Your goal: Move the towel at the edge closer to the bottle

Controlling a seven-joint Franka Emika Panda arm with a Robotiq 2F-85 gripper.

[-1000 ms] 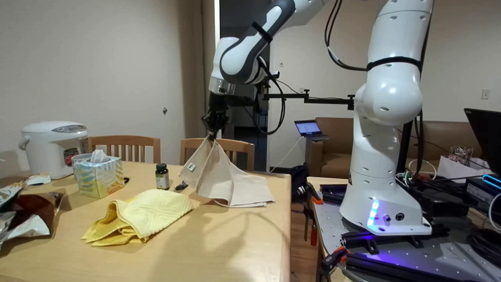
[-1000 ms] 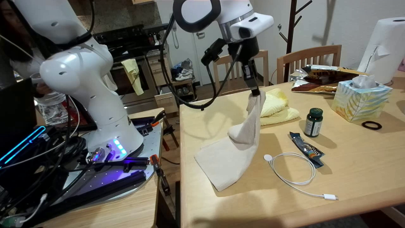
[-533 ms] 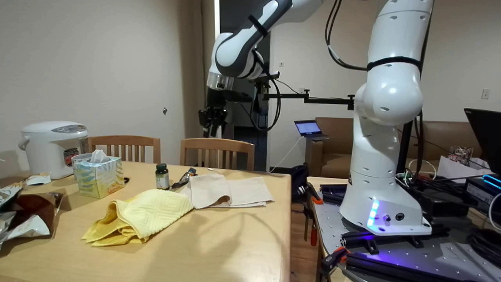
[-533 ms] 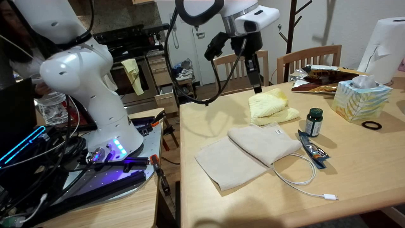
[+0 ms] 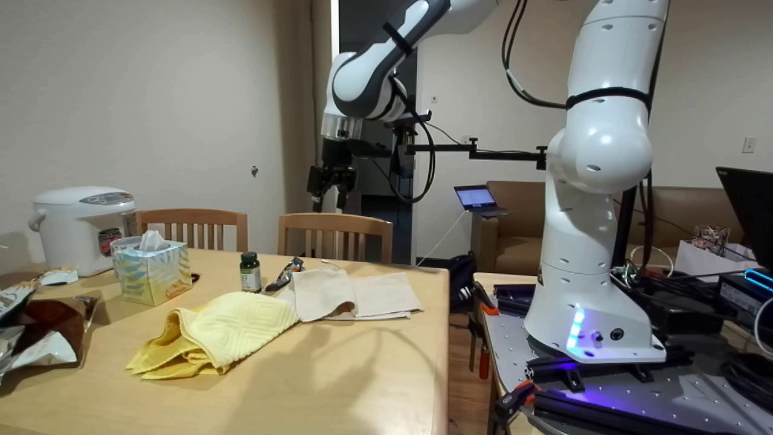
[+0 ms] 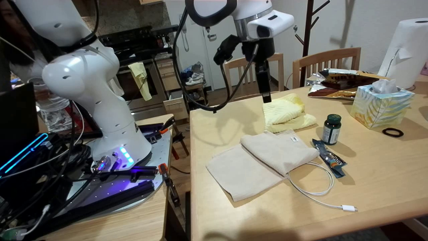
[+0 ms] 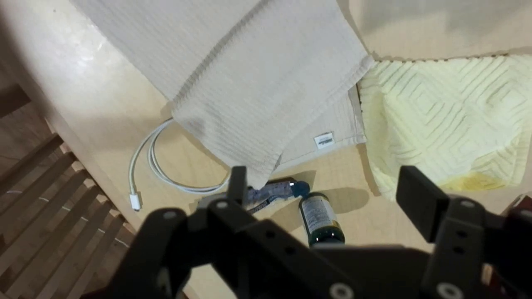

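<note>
The beige towel [image 6: 254,170] lies on the table with one part folded over; its inner end reaches the snack bar and the white cable. In the wrist view the towel [image 7: 266,83] shows its small label beside the yellow cloth. A dark green bottle [image 6: 331,130] stands upright just past the snack bar, apart from the towel; in the wrist view the bottle [image 7: 320,216] is partly covered by the gripper body. My gripper [image 5: 330,202] hangs above the table with its fingers spread. Nothing sits between the fingertips [image 7: 419,199] in the wrist view.
A yellow cloth [image 5: 223,332] lies against the towel. The snack bar [image 6: 329,158] rests between towel and bottle, near the white cable [image 6: 311,193]. Farther along are a tissue box [image 6: 381,103], foil bags [image 6: 347,82] and a black ring [image 6: 393,132]. Chairs [image 5: 335,226] line one table edge.
A second ago my gripper was shut on the raised towel. It has let go and opened wide; the towel has dropped flat toward the bottle, and the snack bar has shifted slightly.
</note>
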